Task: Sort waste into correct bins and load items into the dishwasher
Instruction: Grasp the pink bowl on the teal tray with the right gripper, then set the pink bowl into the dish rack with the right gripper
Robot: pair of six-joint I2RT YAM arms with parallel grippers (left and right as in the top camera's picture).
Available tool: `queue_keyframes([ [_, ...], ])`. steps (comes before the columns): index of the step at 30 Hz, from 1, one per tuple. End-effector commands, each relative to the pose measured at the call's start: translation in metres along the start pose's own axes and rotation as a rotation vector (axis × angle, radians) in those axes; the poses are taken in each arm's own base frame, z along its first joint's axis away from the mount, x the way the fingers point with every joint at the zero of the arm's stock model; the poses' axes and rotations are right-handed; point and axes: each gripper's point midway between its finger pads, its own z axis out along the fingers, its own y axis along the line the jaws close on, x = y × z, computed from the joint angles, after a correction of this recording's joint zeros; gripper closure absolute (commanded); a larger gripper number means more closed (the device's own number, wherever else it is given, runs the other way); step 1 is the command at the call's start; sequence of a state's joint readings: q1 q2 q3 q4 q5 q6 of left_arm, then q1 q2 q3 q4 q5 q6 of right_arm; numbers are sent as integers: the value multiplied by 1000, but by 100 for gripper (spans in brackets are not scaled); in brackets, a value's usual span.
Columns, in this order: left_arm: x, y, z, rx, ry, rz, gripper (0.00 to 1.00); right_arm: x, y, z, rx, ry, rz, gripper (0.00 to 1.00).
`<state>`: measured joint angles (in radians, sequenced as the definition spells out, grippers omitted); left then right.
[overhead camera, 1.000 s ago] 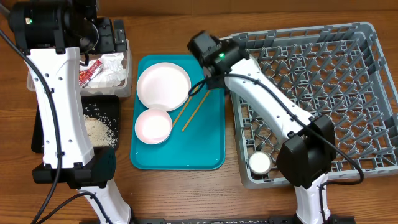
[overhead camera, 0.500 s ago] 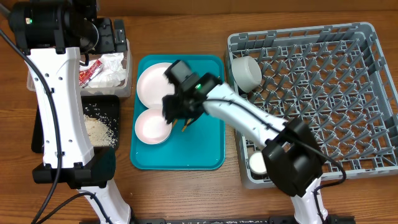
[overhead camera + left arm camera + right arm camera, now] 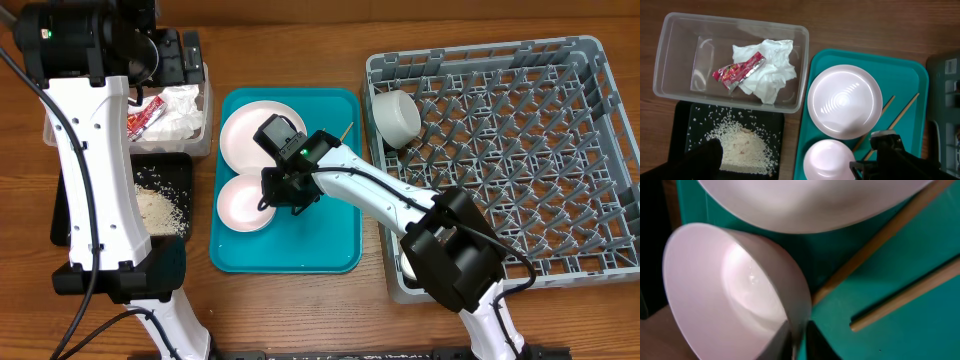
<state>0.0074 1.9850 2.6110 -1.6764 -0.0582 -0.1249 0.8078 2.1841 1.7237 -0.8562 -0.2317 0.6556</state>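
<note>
Brown wooden table [image 3: 300, 300] holds a teal tray [image 3: 300, 250] in the middle. A grey rack [image 3: 520, 150] at its 3 o'clock has a white bowl [image 3: 396, 117] inside, a clear tub [image 3: 670, 60] at 10 o'clock holds the red wrapper [image 3: 738, 70] and tissue [image 3: 770, 70], and a black tray [image 3: 682, 125] at 9 o'clock holds the rice [image 3: 742, 145]. The right gripper [image 3: 285, 192] pinches the 3 o'clock rim of the small bowl [image 3: 240, 205] on the teal tray, with the plate [image 3: 250, 135] at the bowl's 12 o'clock and two chopsticks [image 3: 903, 111] at its 2 o'clock. The left gripper [image 3: 178, 58] hangs over the tub, and its fingers are apart.
</note>
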Motion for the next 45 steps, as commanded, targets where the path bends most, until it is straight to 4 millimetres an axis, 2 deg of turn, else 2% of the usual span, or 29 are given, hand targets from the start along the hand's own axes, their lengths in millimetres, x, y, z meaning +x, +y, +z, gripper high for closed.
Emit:
queue_keyframes([
  [1,-2,4,-7,-11,-23,-16,0,-1,-6,5,14,5,13,96],
  [5,-2,4,-7,-12,-23,-16,0,-4,-2,-4,14,-2,16,96],
  [7,-2,4,-7,-11,-22,-16,0,-11,-5,-18,51,-37,18,96],
  [9,-2,4,-7,-11,-23,-16,0,-17,-12,-42,116,-91,18,96],
  [12,-2,4,-7,-11,-23,-16,0,-28,-34,-94,261,-216,24,96],
  [16,-2,4,-7,-11,-23,-16,0,-34,-83,-192,556,-480,77,96],
  [19,-2,4,-7,-11,-23,-16,0,-27,-121,-257,809,-634,99,96],
  [22,-2,4,-7,-12,-23,-16,0,-18,-151,-297,1060,-702,73,96],
  [24,-2,4,-7,-11,-23,-16,0,-17,-163,-303,1152,-705,45,96],
  [28,-2,4,-7,-11,-23,-16,0,-17,-189,-303,1289,-702,16,96],
  [33,-2,4,-7,-11,-23,-16,0,-16,-217,-288,1416,-707,-25,96],
  [38,-2,4,-7,-11,-23,-16,0,-7,-232,-273,1483,-686,-79,96],
  [45,-2,4,-7,-11,-22,-16,0,2,-240,-253,1440,-621,-56,96],
])
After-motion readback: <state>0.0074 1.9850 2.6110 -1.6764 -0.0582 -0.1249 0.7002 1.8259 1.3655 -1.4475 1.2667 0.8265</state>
